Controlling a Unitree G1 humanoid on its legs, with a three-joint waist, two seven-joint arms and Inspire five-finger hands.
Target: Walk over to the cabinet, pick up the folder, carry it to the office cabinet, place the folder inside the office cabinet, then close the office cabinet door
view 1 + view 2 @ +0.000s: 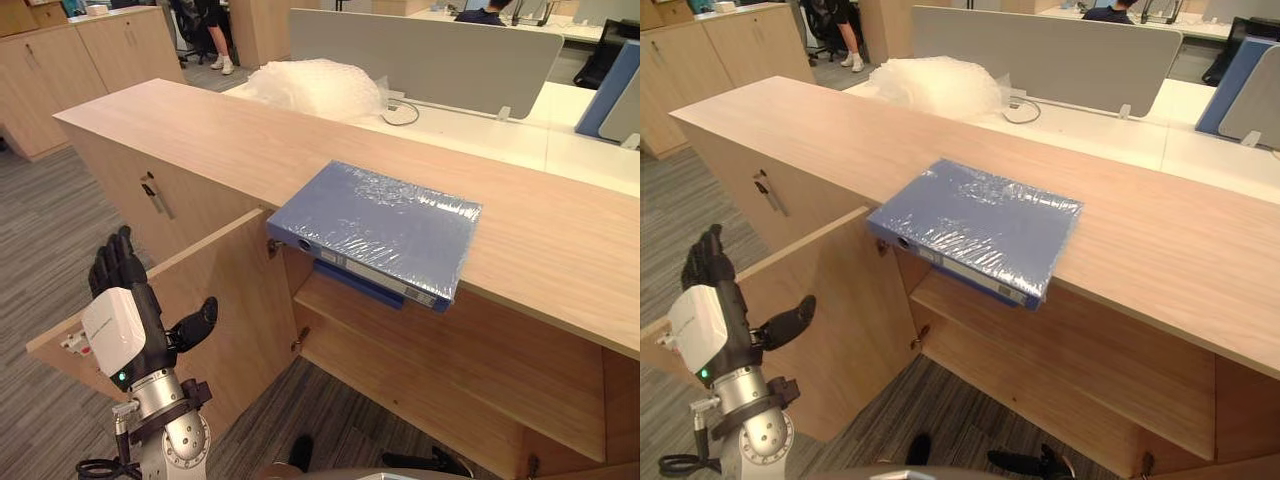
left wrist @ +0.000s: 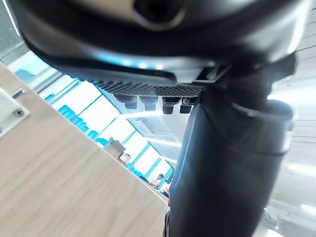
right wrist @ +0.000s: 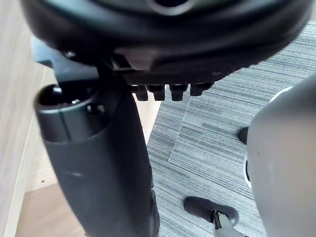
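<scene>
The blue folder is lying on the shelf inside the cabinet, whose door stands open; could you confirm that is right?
Not quite: the blue folder lies on the cabinet's top, overhanging its front edge, as the left eye view shows. The door does stand open.

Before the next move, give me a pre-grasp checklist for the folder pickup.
1. Folder reachable: ok, flat on the cabinet top, overhanging its front edge.
2. Left hand free: ok, open, holding nothing.
3. Right hand free: ok, open, holding nothing.
4. Cabinet door open: ok, swung outward.
5. Left hand apart from the door: cannot tell, it is raised right beside the door's top edge.
6. Room on the shelf: cannot tell, the folder hides part of it.
</scene>
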